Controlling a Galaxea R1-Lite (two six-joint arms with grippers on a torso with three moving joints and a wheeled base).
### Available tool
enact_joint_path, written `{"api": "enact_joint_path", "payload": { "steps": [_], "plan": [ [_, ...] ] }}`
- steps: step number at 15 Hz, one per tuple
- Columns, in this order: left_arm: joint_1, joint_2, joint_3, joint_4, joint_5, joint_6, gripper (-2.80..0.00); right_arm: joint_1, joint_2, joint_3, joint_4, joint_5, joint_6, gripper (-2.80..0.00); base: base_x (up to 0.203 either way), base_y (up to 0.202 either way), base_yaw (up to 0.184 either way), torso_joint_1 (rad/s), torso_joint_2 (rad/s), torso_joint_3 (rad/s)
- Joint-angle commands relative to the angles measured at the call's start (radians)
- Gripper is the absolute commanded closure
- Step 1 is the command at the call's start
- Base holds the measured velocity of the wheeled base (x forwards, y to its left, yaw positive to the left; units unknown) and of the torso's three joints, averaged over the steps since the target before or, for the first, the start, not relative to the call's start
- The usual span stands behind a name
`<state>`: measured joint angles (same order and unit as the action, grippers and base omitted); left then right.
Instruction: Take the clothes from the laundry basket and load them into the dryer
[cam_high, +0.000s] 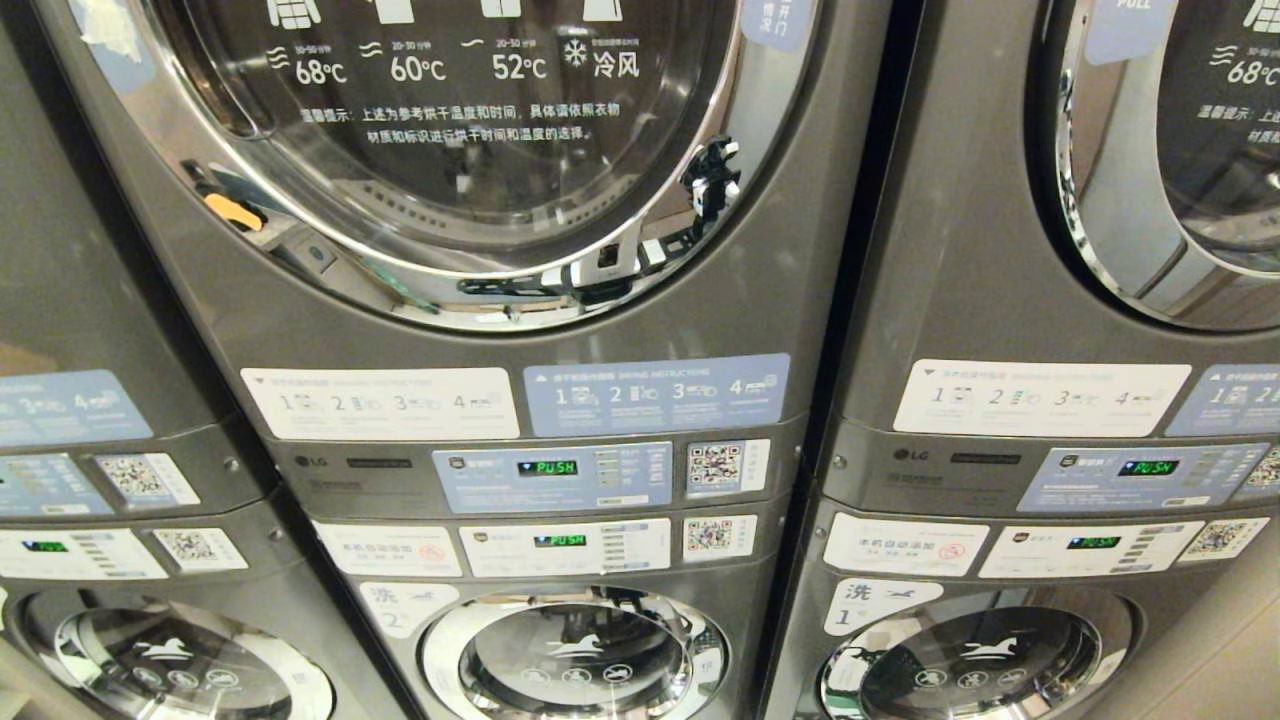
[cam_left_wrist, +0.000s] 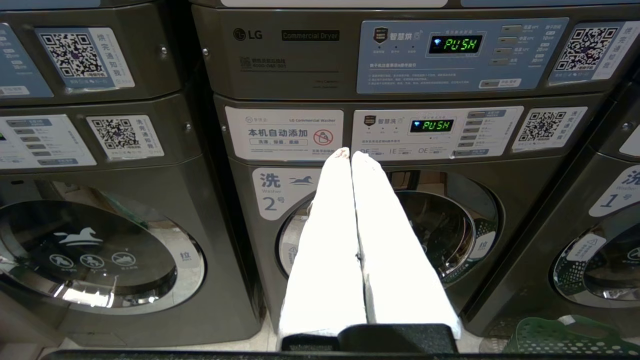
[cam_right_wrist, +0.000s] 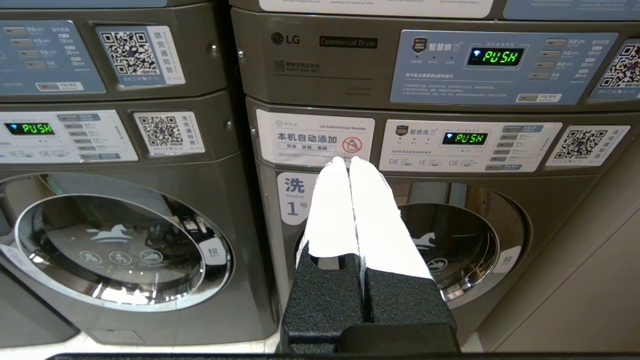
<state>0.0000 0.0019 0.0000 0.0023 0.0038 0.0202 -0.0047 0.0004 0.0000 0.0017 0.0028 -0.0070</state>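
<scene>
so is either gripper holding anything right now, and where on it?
Nothing is held. The left gripper and the right gripper are both shut on empty air, fingers pressed together, facing the washer fronts.

Three stacked machine columns stand side by side. Two round dryer doors, one (cam_high: 480, 130) and another (cam_high: 1180, 150), show above; three round washer doors (cam_high: 575, 655) sit below. Five green displays (cam_high: 547, 467) glow, six code stickers (cam_high: 715, 467) show, two grippers, left gripper (cam_left_wrist: 350, 155) and right gripper (cam_right_wrist: 348, 161), and one green basket (cam_left_wrist: 565, 337)
</scene>
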Motion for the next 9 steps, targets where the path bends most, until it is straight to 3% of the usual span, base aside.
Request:
{"api": "enact_joint_path", "payload": {
  "steps": [1,9],
  "plan": [
    [0.000,0.000,0.002,-0.002,0.001,0.000,0.00,0.000,0.000,0.000,0.000,0.000,-0.001,0.00,0.000,0.000,0.000,0.000,0.00,0.000],
    [0.000,0.000,0.002,-0.002,0.000,0.000,0.00,0.000,0.000,0.002,0.000,0.006,-0.025,0.00,0.000,0.000,0.000,0.000,0.00,0.000]
  ]
}}
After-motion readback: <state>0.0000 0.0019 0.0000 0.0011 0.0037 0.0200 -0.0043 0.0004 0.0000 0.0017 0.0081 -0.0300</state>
